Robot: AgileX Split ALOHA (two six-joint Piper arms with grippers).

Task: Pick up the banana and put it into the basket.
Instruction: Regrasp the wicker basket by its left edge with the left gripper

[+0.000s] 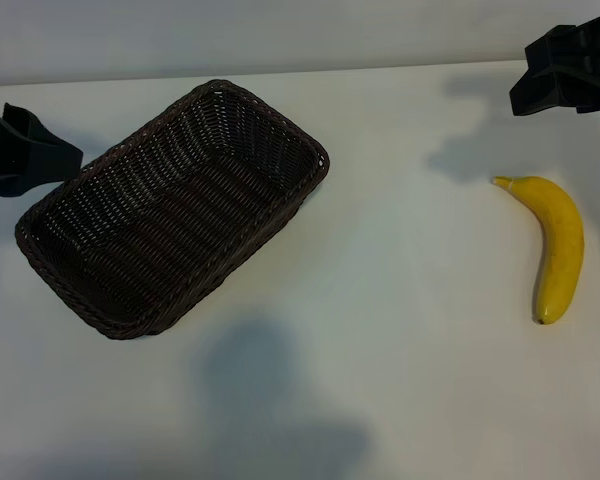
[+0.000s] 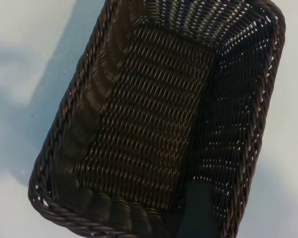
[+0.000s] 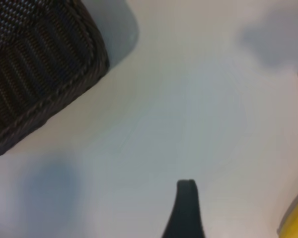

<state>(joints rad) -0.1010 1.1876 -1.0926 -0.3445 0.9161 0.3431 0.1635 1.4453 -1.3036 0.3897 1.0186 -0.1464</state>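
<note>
Basket (image 1: 110, 322) bare inside, banana (image 1: 560, 240) well apart on table (image 1: 400, 330); both jaws wide.

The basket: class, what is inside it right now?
Nothing; the basket shows only bare woven floor. The banana lies on the table, apart. One near corner is hidden by a dark finger.

White table (image 1: 380, 300), pale wall (image 1: 280, 30), soft shadows

Rough woven wicker basket (image 1: 100, 315), smooth-skinned banana (image 1: 560, 245)
</note>
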